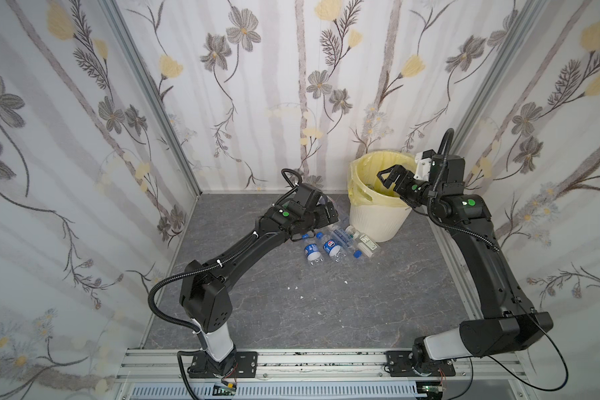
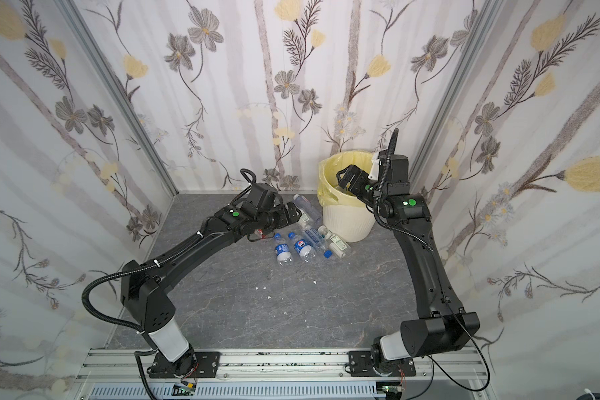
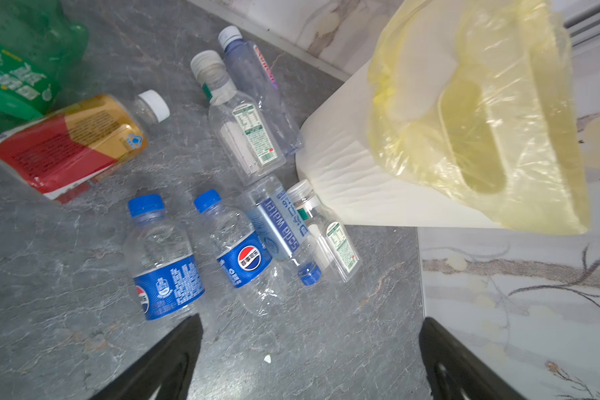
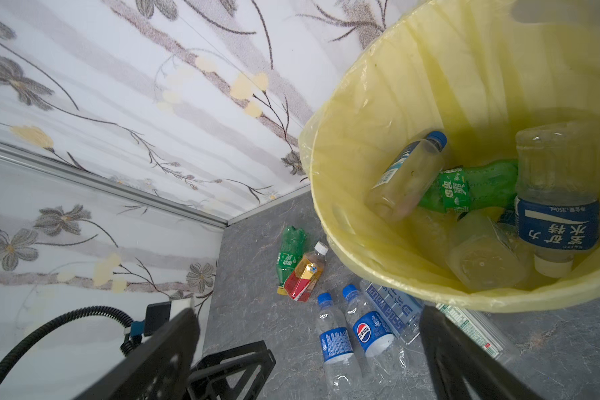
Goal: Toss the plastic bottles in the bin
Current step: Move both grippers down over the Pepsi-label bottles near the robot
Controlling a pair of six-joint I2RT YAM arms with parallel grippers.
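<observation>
Bottles partly on counter (image 1: 326,318), partly in bin (image 1: 378,221). Bin at back right of counter in both top views (image 2: 347,221), near back wall, lined with yellow bag (image 4: 378,121) folded over rim.

Inside bin, seen from right wrist: blue-capped clear bottle (image 4: 409,176), green bottle (image 4: 471,187) touching it, blue-labelled bottle (image 4: 556,197) cap down, pale bottle (image 4: 485,256) lowest.

On counter, just left of bin's foot:
- Pepsi bottle (image 3: 163,263) and second Pepsi bottle (image 3: 239,252) side by side, blue caps pointing the same way.
- Soda-water bottle (image 3: 281,225) touching second Pepsi bottle.
- Small green-labelled bottle (image 3: 336,242) beside it, cap against bin wall.
- Square clear bottle (image 3: 243,138) and bluish bottle (image 3: 260,86) side by side, closer to back wall.
- Orange-red bottle (image 3: 70,145) and second green bottle (image 3: 21,69) touching each other, farther from bin, mostly hidden under left arm (image 1: 250,249) in top views.

Left jaws wide, empty, well above counter near the Pepsi pair. Fingers (image 3: 177,353) clear of every bottle.

Right jaws wide, empty, above bin's mouth, right arm (image 1: 482,263) stretched toward back wall.

White scraps (image 1: 293,287) loose on counter, nearer the arms' bases, well apart from bottles.
</observation>
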